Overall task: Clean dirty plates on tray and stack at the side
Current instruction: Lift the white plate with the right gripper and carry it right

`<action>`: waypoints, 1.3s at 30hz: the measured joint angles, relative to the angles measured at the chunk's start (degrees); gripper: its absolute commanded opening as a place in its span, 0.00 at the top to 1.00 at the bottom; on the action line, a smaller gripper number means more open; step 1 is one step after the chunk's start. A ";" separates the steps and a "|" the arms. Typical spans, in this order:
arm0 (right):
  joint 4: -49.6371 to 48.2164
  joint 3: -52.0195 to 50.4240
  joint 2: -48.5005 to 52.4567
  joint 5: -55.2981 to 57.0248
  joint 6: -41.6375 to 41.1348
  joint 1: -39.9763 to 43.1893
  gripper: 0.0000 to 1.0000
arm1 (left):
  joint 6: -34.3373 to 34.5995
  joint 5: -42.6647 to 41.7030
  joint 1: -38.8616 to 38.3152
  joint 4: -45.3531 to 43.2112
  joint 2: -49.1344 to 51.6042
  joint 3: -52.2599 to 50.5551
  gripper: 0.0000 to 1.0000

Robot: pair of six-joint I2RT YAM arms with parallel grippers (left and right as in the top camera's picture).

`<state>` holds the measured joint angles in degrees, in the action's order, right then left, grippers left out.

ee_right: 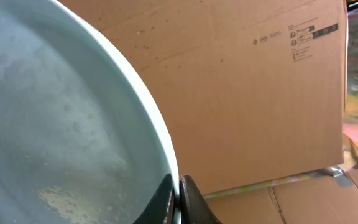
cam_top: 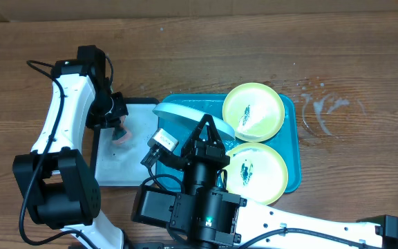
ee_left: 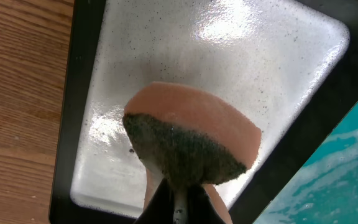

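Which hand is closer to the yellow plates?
Right. The right gripper, holding the blue plate, is beside the yellow plates; the left gripper is farther off, over the white tray.

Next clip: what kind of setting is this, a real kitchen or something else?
Probably a lab or workshop bench, not a kitchen: a wooden table, cardboard boxes close by, and smeared plates sitting on a teal tray, with no sink in view.
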<state>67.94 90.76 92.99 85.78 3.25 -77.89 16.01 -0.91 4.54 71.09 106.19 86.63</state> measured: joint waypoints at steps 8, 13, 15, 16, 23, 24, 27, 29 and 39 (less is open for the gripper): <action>-1.27 0.00 0.00 -11.10 -3.32 1.14 0.96 | -3.82 -0.02 -0.04 -5.44 0.00 -2.01 0.96; -1.25 0.00 0.00 -25.44 -11.78 5.62 0.96 | -7.02 0.00 -0.07 -13.81 0.00 -9.92 0.96; -1.18 0.00 0.00 -31.50 -15.04 8.00 0.96 | -7.65 -0.02 -0.07 -17.46 0.00 -13.51 0.96; -1.16 0.00 0.00 -34.27 -16.24 9.16 0.96 | -7.78 -0.02 -0.07 -19.12 0.02 -15.21 0.96; -0.90 0.00 0.00 -43.19 -20.24 13.35 0.96 | -8.57 -1.27 -0.44 -24.65 0.02 -20.59 0.00; -0.87 0.00 0.00 -43.71 -20.55 13.55 0.96 | -8.39 -1.33 -0.50 -24.68 0.02 -20.72 0.00; -1.01 0.00 0.00 -45.16 -21.49 14.10 0.96 | -7.21 -1.51 -0.68 -24.85 0.02 -21.03 0.00; -1.27 0.00 0.00 -46.14 -22.01 14.51 0.96 | -6.93 -1.51 -0.70 -24.85 0.00 -21.03 0.01; -3.15 0.00 0.00 -50.42 -23.78 21.14 0.96 | -5.64 -1.49 -2.25 -19.21 -1.99 -13.75 0.00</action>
<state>64.79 90.76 92.99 35.35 -20.53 -56.75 10.37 -2.39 2.28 51.88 104.20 72.88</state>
